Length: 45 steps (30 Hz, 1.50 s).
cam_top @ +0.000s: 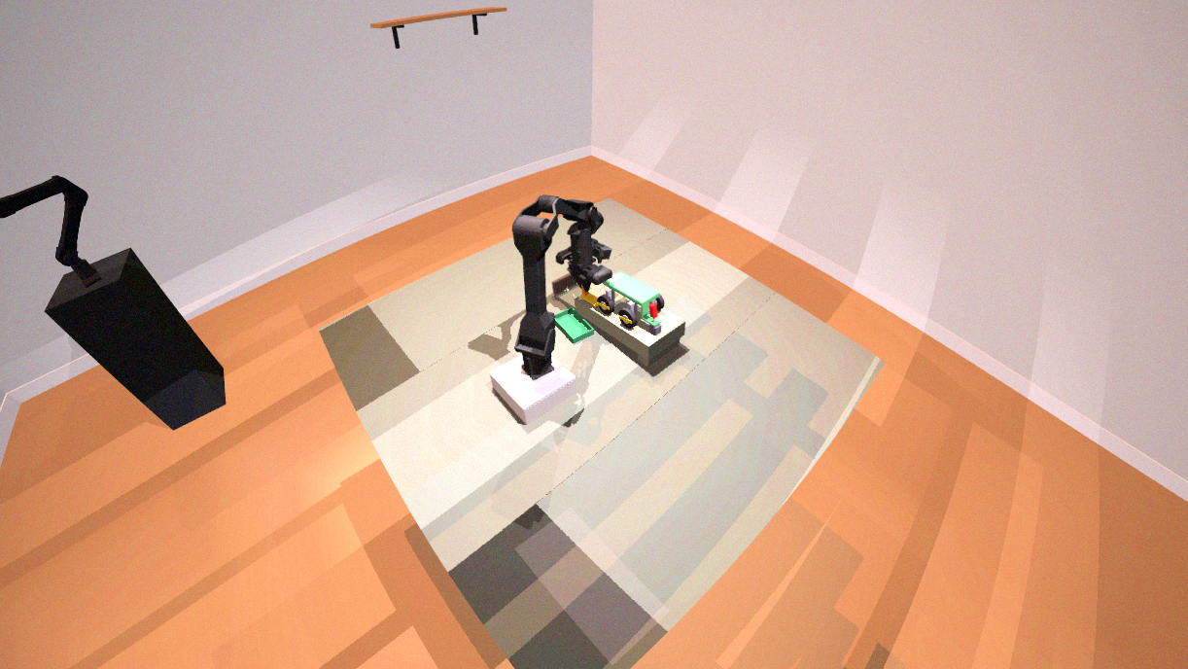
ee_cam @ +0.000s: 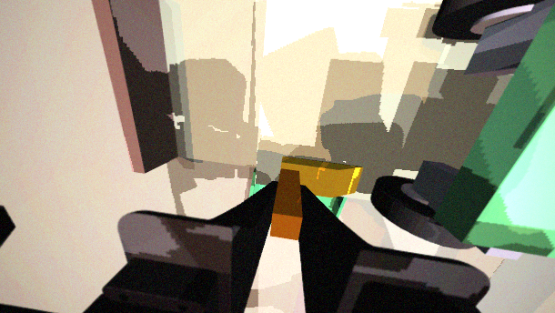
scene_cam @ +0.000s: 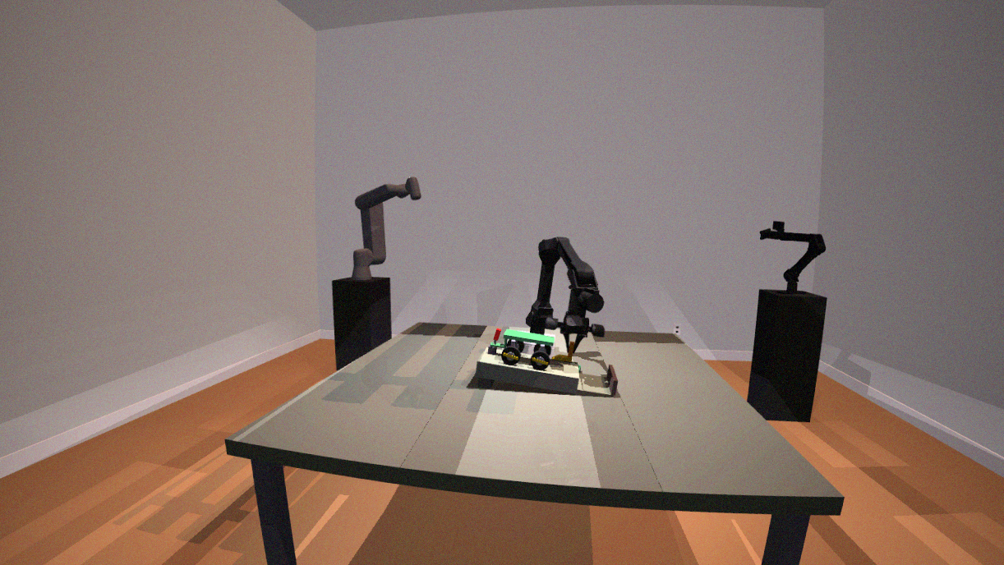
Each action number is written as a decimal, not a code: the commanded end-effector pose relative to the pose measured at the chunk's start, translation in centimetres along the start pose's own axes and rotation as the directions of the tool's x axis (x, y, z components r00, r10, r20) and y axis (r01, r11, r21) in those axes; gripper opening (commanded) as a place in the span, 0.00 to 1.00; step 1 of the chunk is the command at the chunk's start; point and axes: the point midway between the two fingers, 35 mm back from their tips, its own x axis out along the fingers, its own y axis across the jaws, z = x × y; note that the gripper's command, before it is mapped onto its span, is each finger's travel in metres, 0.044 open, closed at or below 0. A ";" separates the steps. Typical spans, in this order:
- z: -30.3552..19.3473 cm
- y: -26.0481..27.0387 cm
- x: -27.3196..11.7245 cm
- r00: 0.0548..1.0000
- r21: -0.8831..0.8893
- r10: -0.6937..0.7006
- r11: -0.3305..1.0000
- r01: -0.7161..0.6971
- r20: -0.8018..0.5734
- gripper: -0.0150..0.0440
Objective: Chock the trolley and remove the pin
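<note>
My gripper is shut on the orange handle of the yellow chock. The chock is low at the ramp's downhill part, its yellow end toward a downhill wheel of the trolley. A small gap shows between them in the wrist view; whether the chock rests on the ramp is unclear. The green-topped trolley stands on the ramp. The red-headed stop pin stands upright at its uphill end. The green tray lies beside the ramp and shows no pin.
A reddish-brown end board stands at the ramp's low end. The arm's white base block sits on the table beyond the tray. Other arms stand on black pedestals away from the table.
</note>
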 end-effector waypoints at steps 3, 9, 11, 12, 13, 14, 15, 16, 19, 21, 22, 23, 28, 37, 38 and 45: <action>0.0 -0.7 0.0 1.000 -0.002 -0.006 1.000 0.006 -0.003 0.25; 0.1 -1.1 0.0 1.000 -0.002 -0.007 1.000 0.007 -0.003 0.25; 0.1 -1.3 -0.1 1.000 -0.002 -0.007 1.000 0.007 -0.003 0.25; 0.1 -1.3 -0.1 1.000 -0.002 -0.007 1.000 0.007 -0.003 0.25; 0.1 -1.4 -0.1 1.000 -0.002 -0.007 1.000 0.007 -0.003 0.25; 0.1 -1.5 -0.1 1.000 -0.002 -0.007 1.000 0.007 -0.003 0.25; 0.1 -1.6 -0.1 1.000 -0.002 -0.007 1.000 0.007 -0.003 0.25; 0.1 -1.6 -0.1 1.000 -0.002 -0.007 1.000 0.007 -0.003 0.25; 0.1 -1.9 -0.1 1.000 -0.002 -0.007 1.000 0.007 -0.003 0.25; 0.2 -1.4 -0.1 1.000 -0.001 0.001 1.000 -0.001 0.000 0.25; 0.2 -1.4 -0.1 1.000 -0.001 0.001 1.000 -0.001 0.000 0.25; 0.2 -1.4 -0.1 1.000 -0.001 0.001 1.000 -0.001 0.000 0.25; 0.2 -1.4 -0.1 1.000 -0.001 0.001 1.000 -0.001 0.000 0.25; 0.2 -1.4 -0.1 1.000 -0.001 0.001 1.000 -0.001 0.000 0.58; 0.2 -1.4 -0.1 1.000 -0.001 0.001 1.000 -0.001 0.000 0.58; 0.2 -1.3 -2.0 1.000 -0.002 -0.006 1.000 0.006 -0.002 0.58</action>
